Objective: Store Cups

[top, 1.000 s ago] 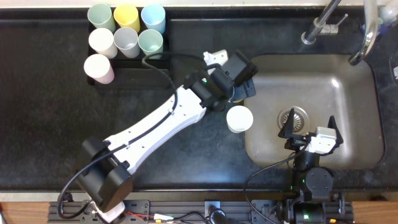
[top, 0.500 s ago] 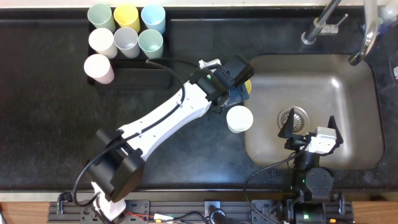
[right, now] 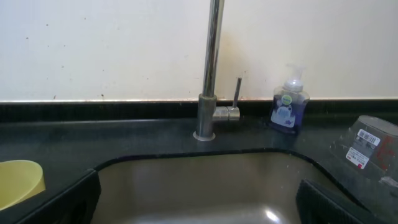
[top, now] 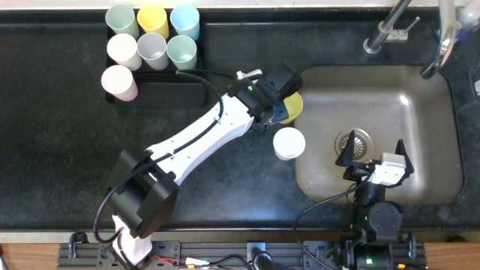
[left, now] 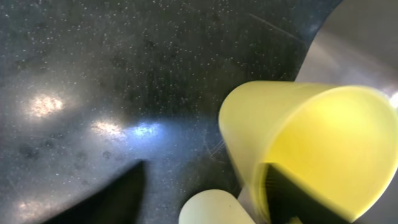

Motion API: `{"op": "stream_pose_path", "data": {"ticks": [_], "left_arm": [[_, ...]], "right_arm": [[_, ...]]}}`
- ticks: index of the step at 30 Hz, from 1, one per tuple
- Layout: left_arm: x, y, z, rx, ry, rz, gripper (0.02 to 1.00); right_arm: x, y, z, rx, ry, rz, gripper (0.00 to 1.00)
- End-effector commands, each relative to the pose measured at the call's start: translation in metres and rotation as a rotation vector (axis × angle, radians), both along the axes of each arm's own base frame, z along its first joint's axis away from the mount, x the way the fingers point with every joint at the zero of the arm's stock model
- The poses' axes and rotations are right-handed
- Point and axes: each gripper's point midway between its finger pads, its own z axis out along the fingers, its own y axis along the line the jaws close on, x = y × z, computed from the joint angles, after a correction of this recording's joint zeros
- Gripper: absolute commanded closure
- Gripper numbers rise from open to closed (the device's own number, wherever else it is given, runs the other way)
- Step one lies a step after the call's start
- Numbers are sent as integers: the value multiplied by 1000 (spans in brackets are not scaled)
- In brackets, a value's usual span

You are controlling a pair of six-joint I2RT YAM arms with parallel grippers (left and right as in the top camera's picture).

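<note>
Straddling the wall of the yellow cup (left: 311,143) at the rim of the sink (top: 420,90), my left gripper (top: 285,103) is standing with its fingers apart, one inside and one outside. I am risking tipping it into the basin, or knocking the white cup (top: 289,142) just beside it, by closing off-centre. Speckled black counter (top: 75,150) is carrying the cup rack (top: 187,94), and a faucet (right: 213,68) is standing before a pale wall.
</note>
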Motion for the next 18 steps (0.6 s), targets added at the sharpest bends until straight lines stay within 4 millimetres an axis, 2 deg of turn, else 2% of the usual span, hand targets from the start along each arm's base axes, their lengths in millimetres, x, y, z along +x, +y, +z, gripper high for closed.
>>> {"op": "stream_pose_path", "data": {"ticks": [1,3,7,11,15,18], "left_arm": [[5,-1,-7,6,-4,13,943],[7,-2,-9,3,-8,14,982],[14,-1,-8,-3,-26,25,982],[24,14,8,-18,-43,64,982],[36,68,40,-14,-40,171,982],[41,131,60,12,-10,301,982]], "right_arm": [[0,-2,-4,-3,1,-8,3],[0,-2,-4,-3,0,-8,3],[0,-2,-4,-3,0,-8,5],[0,-2,-4,-3,0,-8,5],[0,-2,-3,-3,0,-8,5],[0,-2,-3,-3,0,-8,5]]}}
